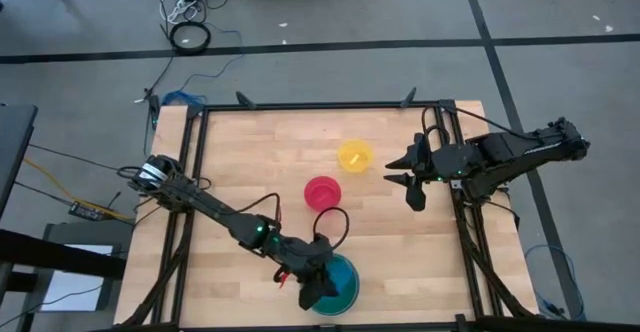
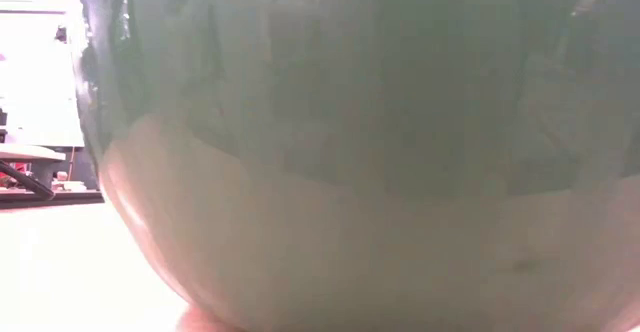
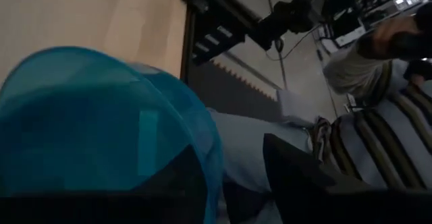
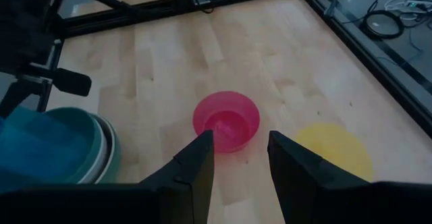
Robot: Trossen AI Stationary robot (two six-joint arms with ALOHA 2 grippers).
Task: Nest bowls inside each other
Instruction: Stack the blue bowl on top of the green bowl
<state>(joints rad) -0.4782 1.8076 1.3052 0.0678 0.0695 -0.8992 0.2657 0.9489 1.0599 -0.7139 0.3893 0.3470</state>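
A stack of nested bowls [image 1: 342,284] stands at the table's near edge. Its outer green wall [image 2: 360,152] fills the low view, and a cyan-blue bowl [image 3: 88,123] lies innermost. My left gripper [image 1: 320,290] is open at the stack's left rim, with one finger [image 3: 179,193] showing dark behind the blue wall and the other [image 3: 297,177] outside it. The red-pink bowl [image 1: 322,191] and the yellow bowl [image 1: 354,155] rest upright on the table's middle. My right gripper [image 1: 412,184] hovers open to the right of them and holds nothing. My left gripper stands astride the cyan-blue bowl's rim [image 3: 206,150], coming at it slanting down from the table's left. I cannot tell whether either finger touches the wall. The bowl sits in the stack.
The table's black frame rail [image 1: 330,105] runs round the wooden top. Bare wood [image 1: 250,162] lies at the far left. Beyond the near edge a person in a striped sleeve [image 3: 378,143] shows in the left wrist view.
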